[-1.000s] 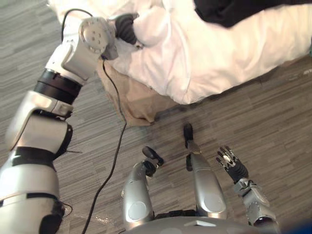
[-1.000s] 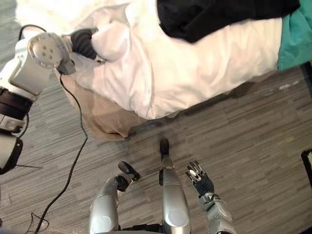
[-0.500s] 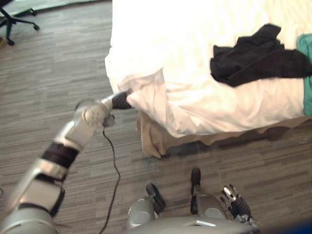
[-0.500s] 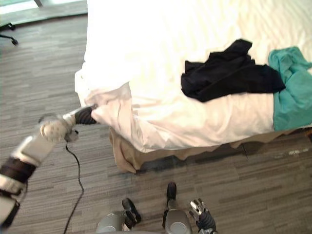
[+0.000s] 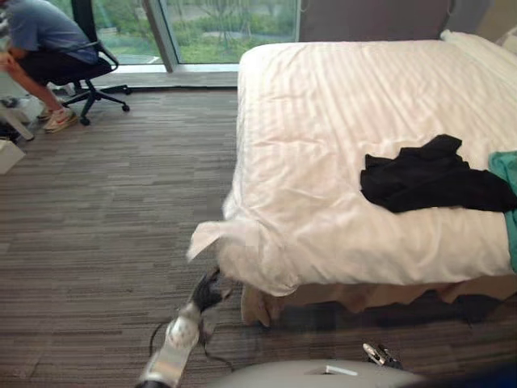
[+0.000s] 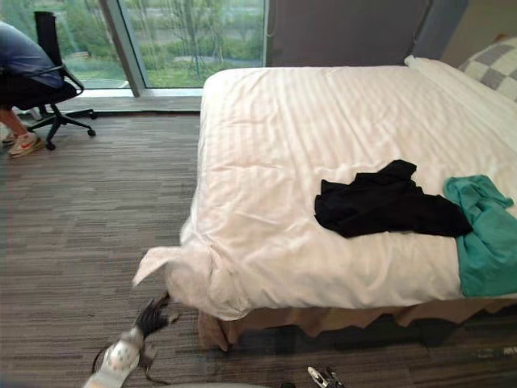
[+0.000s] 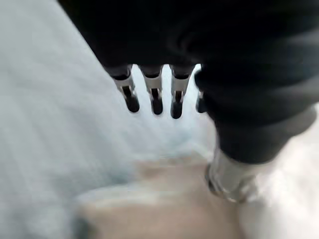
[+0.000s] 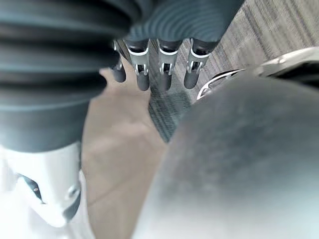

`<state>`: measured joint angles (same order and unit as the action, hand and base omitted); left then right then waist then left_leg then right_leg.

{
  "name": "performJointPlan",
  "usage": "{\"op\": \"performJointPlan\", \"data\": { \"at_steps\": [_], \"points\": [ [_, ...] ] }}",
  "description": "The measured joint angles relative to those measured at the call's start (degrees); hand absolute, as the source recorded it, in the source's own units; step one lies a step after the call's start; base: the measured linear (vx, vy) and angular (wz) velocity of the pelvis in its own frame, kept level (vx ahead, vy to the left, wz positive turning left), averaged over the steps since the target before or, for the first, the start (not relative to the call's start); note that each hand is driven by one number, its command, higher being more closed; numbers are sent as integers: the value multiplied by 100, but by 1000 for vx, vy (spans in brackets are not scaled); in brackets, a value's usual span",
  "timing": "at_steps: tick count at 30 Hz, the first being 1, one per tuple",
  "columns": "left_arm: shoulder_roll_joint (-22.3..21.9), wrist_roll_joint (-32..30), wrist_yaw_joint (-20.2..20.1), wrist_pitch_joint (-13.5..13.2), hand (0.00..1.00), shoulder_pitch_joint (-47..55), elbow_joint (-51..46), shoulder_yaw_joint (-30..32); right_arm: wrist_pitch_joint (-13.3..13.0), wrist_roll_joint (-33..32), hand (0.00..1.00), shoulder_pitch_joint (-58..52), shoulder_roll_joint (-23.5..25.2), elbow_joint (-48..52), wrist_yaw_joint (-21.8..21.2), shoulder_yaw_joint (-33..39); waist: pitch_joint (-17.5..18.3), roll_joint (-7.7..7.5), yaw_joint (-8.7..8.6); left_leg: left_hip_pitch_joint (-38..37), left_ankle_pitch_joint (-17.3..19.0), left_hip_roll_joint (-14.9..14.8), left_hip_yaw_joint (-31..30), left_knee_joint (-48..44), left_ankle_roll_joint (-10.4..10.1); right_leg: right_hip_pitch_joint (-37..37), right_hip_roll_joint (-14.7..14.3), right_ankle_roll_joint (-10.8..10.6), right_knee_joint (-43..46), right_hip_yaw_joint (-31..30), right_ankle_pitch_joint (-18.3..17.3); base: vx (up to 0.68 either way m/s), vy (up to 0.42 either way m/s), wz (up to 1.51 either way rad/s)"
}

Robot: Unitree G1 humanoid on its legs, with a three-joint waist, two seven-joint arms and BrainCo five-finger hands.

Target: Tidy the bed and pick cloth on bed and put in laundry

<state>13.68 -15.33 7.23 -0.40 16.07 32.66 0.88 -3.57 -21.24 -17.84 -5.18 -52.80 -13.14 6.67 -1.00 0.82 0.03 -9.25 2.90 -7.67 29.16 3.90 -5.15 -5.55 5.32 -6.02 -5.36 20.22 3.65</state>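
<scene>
The crumpled black cloth (image 5: 428,179) is lying on the bed, touched by neither hand. The left hand (image 5: 205,291) is hovering, fingers straight and empty, just under the hanging corner of the white striped duvet (image 5: 323,121). The right hand (image 8: 165,62) is hanging slack-fingered and empty. A teal cloth (image 6: 485,234) is lying just beside the black one.

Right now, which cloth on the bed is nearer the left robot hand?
The black cloth; the teal cloth lies beyond it, farther from the left robot hand.
</scene>
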Motion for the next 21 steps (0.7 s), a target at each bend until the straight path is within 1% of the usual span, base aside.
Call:
{"op": "performJointPlan", "data": {
  "at_steps": [2,3,5,6,7,8,9,10,11,12,14,15,16,17,18,19,20,21],
  "points": [
    [-10,-141,267,-17,0,128,472,589,188,-5,0,32,-8,2,6,-14,7,-16,87,-81,0,-2,-10,-1,0,-87,1,-1,-1,61,-1,-71,-40,4],
    [-39,-226,322,-31,0,159,722,894,255,-14,0,97,-12,2,5,-13,18,-21,93,-115,0,0,-52,-5,0,-110,8,-11,-2,113,-9,-100,-43,8],
    [-123,-274,379,-54,0,219,1035,1250,336,-48,0,247,21,-2,-2,-15,28,-46,107,-165,-1,40,-70,1,1,-161,52,-19,-4,199,-110,-119,-44,4],
    [-235,-347,397,-72,0,218,1288,1409,365,-80,0,312,63,3,-23,-11,48,-19,99,-174,-13,66,-115,9,17,-189,82,15,-4,276,-164,-114,-44,6],
    [-307,-339,360,-94,0,219,1380,1473,385,-124,0,324,64,4,-28,-3,65,1,97,-170,-16,74,-136,24,22,-193,89,41,-5,298,-181,-107,-33,14],
    [-466,-332,231,-129,0,228,1489,1598,443,-174,0,346,62,-2,-29,52,85,7,100,-172,-65,95,-145,98,40,-189,98,65,-12,348,-199,-96,-16,18],
    [-622,-305,48,-160,0,241,1622,1739,471,-245,0,378,71,-29,-15,121,109,30,105,-173,-94,109,-167,171,15,-192,101,73,-28,396,-211,-89,-10,15],
    [-689,-245,-50,-161,0,253,1666,1794,477,-288,0,417,76,-55,-1,142,123,48,106,-172,-92,109,-174,188,6,-192,101,69,-29,406,-220,-75,-13,9],
    [-836,-71,-258,-204,0,269,1791,1936,494,-368,0,459,80,-101,34,170,119,23,112,-171,-96,104,-172,189,-2,-187,97,86,-31,413,-240,-45,-13,0],
    [-942,53,-372,-235,0,277,1868,1997,505,-456,0,469,83,-110,94,178,120,24,113,-169,-97,99,-164,189,-6,-193,94,86,-31,412,-240,-44,-18,-4],
    [-1170,312,-673,-329,0,273,1930,1997,485,-571,0,487,141,-110,297,287,127,25,112,-167,-94,89,-138,190,-10,-197,87,87,-31,411,-240,-21,-10,-6],
    [-1223,366,-726,-360,0,251,1957,1989,469,-571,0,499,169,-110,345,322,131,22,110,-168,-92,85,-130,190,-13,-195,84,87,-31,410,-240,6,-9,-6],
    [-1299,558,-811,-445,0,201,1989,1966,398,-582,0,529,237,-110,456,389,145,4,109,-173,-89,72,-121,190,-17,-194,72,89,-30,407,-237,23,-12,-5],
    [-1275,820,-872,-517,0,160,1991,1969,297,-633,0,568,293,-109,567,405,162,0,110,-177,-90,60,-111,190,-18,-195,62,107,-28,400,-217,33,-14,-4],
    [-1283,902,-883,-530,0,127,1991,1968,256,-662,0,604,299,-108,616,407,166,0,108,-180,-94,57,-105,190,-13,-195,60,81,-22,398,-201,57,-8,-9],
    [-1352,1210,-947,-548,0,-9,1994,1948,102,-694,0,767,293,-57,794,434,178,-18,117,-201,-96,55,-51,188,-8,-189,60,39,-4,364,-173,51,1,-11],
    [-1364,1282,-962,-555,0,-51,1997,1948,54,-725,0,843,293,-22,854,462,176,-15,119,-215,-95,56,-33,184,-9,-188,60,10,-4,342,-153,52,8,-14],
    [-1371,1351,-971,-556,0,-59,2009,1944,10,-747,100,927,293,2,911,497,172,-6,120,-242,-92,56,-7,173,-14,-193,60,-16,-4,320,-136,65,17,-18]
  ]
}}
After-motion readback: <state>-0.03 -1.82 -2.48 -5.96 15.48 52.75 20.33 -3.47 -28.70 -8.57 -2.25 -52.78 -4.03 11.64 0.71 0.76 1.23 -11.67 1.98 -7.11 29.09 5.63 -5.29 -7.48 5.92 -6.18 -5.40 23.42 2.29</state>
